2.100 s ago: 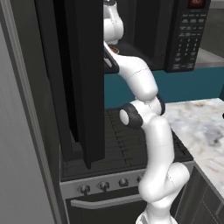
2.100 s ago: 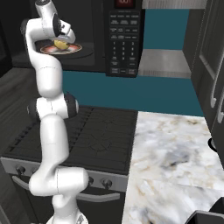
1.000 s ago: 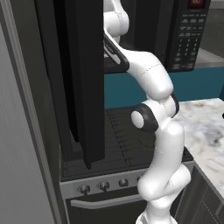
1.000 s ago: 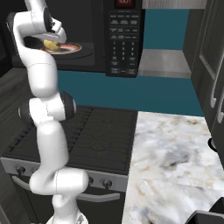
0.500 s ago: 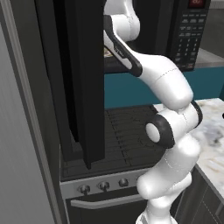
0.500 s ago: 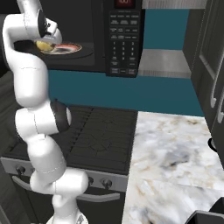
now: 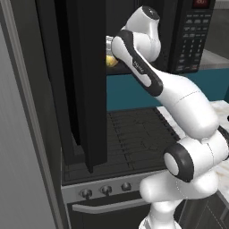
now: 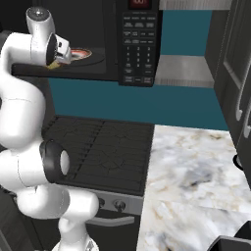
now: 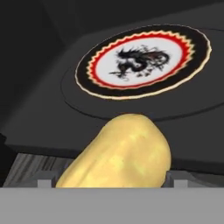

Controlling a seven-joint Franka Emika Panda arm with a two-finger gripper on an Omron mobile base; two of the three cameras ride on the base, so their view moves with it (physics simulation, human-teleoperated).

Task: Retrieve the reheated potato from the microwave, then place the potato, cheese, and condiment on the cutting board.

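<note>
Pale yellow lump: the potato [image 9: 120, 153], rounded and matte, seated between the two grey fingertips [image 9: 45, 180] at the bottom of the hand view.
Long axis: runs from the claw outward toward the plate, so the fingers bear on its narrow sides, not its ends.
Claw: the gripper [image 9: 109, 183] is spread wide, with a fingertip pressed to each flank of the potato; judged a grip on a broad object, since the lump sits off the plate.
Position of potato: at the mouth of the microwave [image 8: 139, 41], in front of the plate and toward its near rim; in the left base view it shows as a yellow spot [image 7: 109, 60] just past the edge of the open door.
Plate: a disc [image 9: 142, 61] with a black rim, a red zigzag band and a dark dragon figure on white, lying bare on the dark turntable beyond the potato; seen edge-on in the right base view [image 8: 83, 53].
Door: the tall black door [image 7: 85, 80] stands swung open to the arm's left, close beside the wrist.
Arm: white, bent back on itself, hand at cavity height in both base views.
Below: black stove [image 8: 103, 154] directly under the microwave; marble counter [image 8: 196, 181] to its right.
Deciding relation: the potato lies straight ahead of the claw, so a withdrawal along that axis should clear the cavity lip; the door edge is the likeliest snag.
Stage, as judged: retrieval under way; no board, cheese or bottle to be made out here.
</note>
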